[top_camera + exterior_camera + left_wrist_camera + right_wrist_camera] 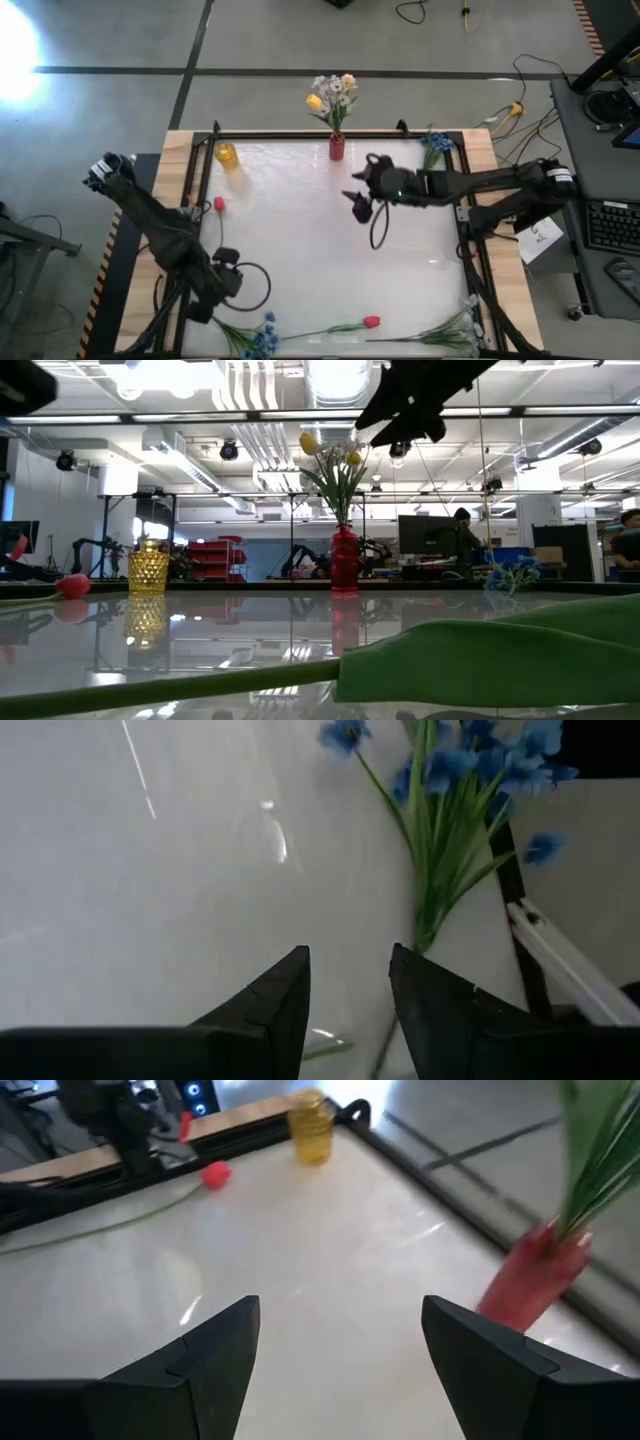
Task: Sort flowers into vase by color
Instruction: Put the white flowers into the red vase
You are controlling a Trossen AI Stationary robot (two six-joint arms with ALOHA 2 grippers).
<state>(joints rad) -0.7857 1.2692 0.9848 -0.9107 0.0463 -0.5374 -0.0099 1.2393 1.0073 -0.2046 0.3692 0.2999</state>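
Hovering at the table's near left corner, the left gripper [207,300] keeps its fingers [270,1010] narrowly parted and empty, just beside a blue-clustered green-stemmed flower [262,338]. A red tulip bud on a long stem [371,322] lies along the near edge. At the far edge, a yellow glass vase [227,154] stands empty; a red glass vase [337,147] holds yellow and white flowers [333,93]. Near it, the right gripper [361,203] hangs wide open, empty.
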